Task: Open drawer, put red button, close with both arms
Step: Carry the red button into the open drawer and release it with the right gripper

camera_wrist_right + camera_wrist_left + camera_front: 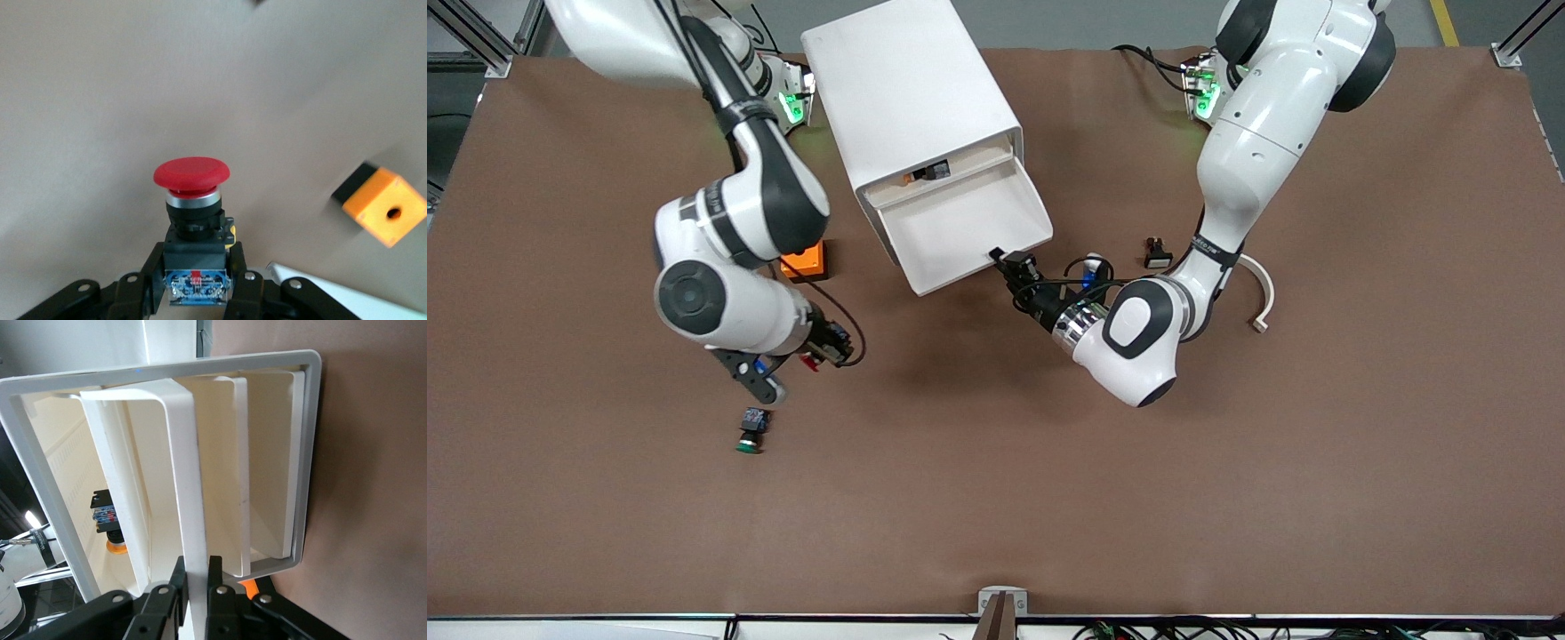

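Pinching the front lip of the drawer (969,227), left gripper (1000,258) has its jaws clamped on the thin white plastic wall; wrist view shows black fingers (170,600) either side of that rim. Drawer is a shallow smooth white tray with rounded corners, pulled out of the white cabinet (911,98), nothing visible inside it. Slot above it shows a small black-orange item (929,172), partly hidden by the cabinet edge. Right gripper (805,356) is over the brown matte table (1138,498), jaws tight on the red button (191,200): glossy round red cap, metal ring, blocky black-blue body; in front view it's mostly hidden by the arm. Green-capped switch (751,429) lies on the table near that gripper. Orange box (805,260) with a hole sits half under the right arm. Small black part (1158,253) and a curved white strip (1263,293) lie toward the left arm's end, hard to make out.
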Robot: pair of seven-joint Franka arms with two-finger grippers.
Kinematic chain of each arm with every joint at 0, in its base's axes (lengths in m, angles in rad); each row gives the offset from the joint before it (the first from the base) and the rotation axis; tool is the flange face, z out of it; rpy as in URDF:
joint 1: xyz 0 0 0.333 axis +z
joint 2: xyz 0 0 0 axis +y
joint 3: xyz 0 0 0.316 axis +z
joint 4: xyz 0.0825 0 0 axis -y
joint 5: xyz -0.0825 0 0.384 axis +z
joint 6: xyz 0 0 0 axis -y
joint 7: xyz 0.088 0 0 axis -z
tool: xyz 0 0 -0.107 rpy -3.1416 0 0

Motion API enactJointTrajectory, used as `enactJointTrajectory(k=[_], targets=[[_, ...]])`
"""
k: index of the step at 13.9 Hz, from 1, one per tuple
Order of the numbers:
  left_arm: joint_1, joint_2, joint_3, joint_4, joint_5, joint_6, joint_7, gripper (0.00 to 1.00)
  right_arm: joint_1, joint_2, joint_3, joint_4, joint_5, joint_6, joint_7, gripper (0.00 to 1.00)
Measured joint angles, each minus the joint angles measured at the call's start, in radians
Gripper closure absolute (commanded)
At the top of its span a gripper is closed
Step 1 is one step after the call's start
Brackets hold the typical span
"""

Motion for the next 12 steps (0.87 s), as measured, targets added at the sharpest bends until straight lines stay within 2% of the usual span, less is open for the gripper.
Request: enactJointTrajectory(k=[1,2,3,8,12], targets=[[0.000,0.000,0.003,0.000,0.000,0.002,0.020,0.28,0.029,-0.003,0.000,0.000,0.000,0.001,0.049,0.99],[0.001,0.000,0.006,0.003,0.000,0.003,0.057,0.06,0.056,-0.007,0.000,0.001,0.002,0.004,0.096,0.99],[0.006,0.000,0.011,0.009,-0.001,0.002,0.087,0.01,0.081,-0.011,0.000,0.001,0.005,0.012,0.139,0.99],[0.024,-0.006,0.079,0.062,0.018,-0.007,0.122,0.01,0.163,-0.020,0.000,0.010,0.021,0.034,0.297,0.99],[0.026,-0.012,0.108,0.118,0.159,-0.007,0.156,0.01,0.219,-0.019,-0.001,0.010,0.029,0.051,0.431,0.99]])
